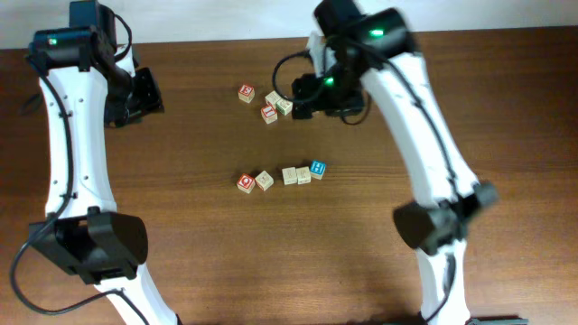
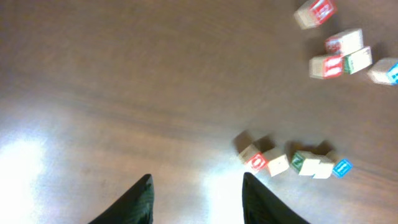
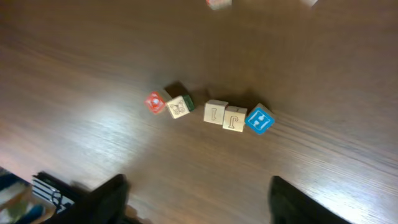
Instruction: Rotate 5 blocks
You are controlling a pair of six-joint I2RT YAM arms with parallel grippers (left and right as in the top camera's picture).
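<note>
On grained wood table [image 1: 181,226] | ten cube blocks [image 1: 290,175] | printed faces

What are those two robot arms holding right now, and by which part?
Nothing. The left fingers and the right fingers each stand apart with an empty gap between them; the row of five blocks lies untouched.

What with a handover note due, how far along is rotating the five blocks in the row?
Seemingly done: the red block, its beige neighbour and the blue block sit askew to the row. In hand: nothing; the left gripper and right gripper are open, empty, away from the row. Possibly left: the two middle beige blocks, touching and squared with each other; whether they were turned I cannot tell.
</note>
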